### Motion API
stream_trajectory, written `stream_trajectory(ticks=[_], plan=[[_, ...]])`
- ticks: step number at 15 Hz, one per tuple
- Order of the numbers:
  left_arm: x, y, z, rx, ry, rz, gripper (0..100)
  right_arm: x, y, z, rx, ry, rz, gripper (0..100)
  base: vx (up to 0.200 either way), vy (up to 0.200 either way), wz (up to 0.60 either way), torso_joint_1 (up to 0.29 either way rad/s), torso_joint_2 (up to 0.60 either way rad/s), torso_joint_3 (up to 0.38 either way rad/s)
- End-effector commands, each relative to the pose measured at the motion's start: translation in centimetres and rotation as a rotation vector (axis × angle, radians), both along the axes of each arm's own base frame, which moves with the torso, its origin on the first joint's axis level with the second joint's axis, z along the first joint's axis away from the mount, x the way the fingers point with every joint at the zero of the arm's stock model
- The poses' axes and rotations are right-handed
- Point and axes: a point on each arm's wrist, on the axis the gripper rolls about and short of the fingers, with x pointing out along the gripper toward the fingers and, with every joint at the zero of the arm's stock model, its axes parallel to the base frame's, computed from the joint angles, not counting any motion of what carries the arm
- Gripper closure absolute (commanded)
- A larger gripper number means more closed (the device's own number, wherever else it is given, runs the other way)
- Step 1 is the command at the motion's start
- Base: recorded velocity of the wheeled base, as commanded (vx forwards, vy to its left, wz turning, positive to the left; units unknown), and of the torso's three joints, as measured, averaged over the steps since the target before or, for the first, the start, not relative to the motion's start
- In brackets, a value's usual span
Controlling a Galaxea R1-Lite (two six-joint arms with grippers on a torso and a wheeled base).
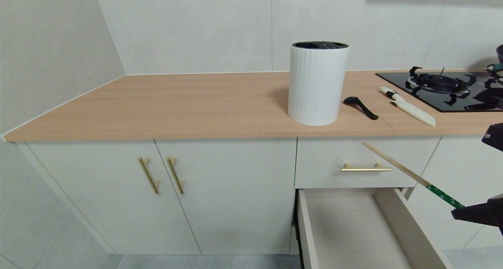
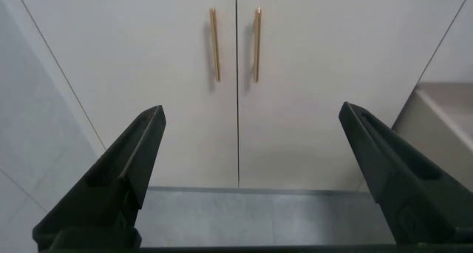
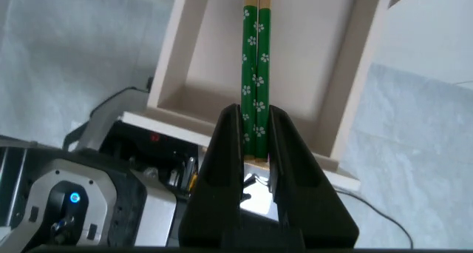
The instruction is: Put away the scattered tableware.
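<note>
Our right gripper is pressed together on a pair of chopsticks, pinching them at their green ends, which carry a small white flower print. The bare wooden lengths run straight out from our fingertips over the open drawer, which lies just beyond and below the gripper. A black spoon and a white knife lie on the countertop, above the right gripper and well apart from it. Our left gripper is spread wide, holding nothing, facing the cabinet doors.
</note>
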Motion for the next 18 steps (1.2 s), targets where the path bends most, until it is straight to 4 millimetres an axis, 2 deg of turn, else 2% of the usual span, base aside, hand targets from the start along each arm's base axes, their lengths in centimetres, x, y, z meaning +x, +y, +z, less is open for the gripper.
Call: stream_trajectory(ticks=[1,6,10,15,18], plan=[[0.0,0.0,0.0,-0.001,0.000,0.000,0,0.2,0.1,-0.1,-0.001,0.009,0.001,100,0.000,0.000,0.00,-0.144,0.47,0.325],[0.0,0.0,0.0,-0.001,0.000,-0.002,0,1.0,0.5,-0.8,-0.017,0.046,0.001,100,0.000,0.000,0.00,-0.108,0.45,0.346],[0.0,0.0,0.0,-0.001,0.000,0.000,0,2.5,1.1,-2.4,-0.041,0.099,-0.002,100,0.000,0.000,0.00,-0.047,0.40,0.348],[0.0,0.0,0.0,-0.001,0.000,0.000,0,3.6,1.6,-3.7,-0.044,0.116,0.003,100,0.000,0.000,0.00,-0.003,0.06,0.054],[0.0,0.0,0.0,-0.001,0.001,-0.002,0,5.6,2.6,-5.7,-0.062,0.220,0.021,100,0.000,0.000,0.00,0.000,0.00,0.000]])
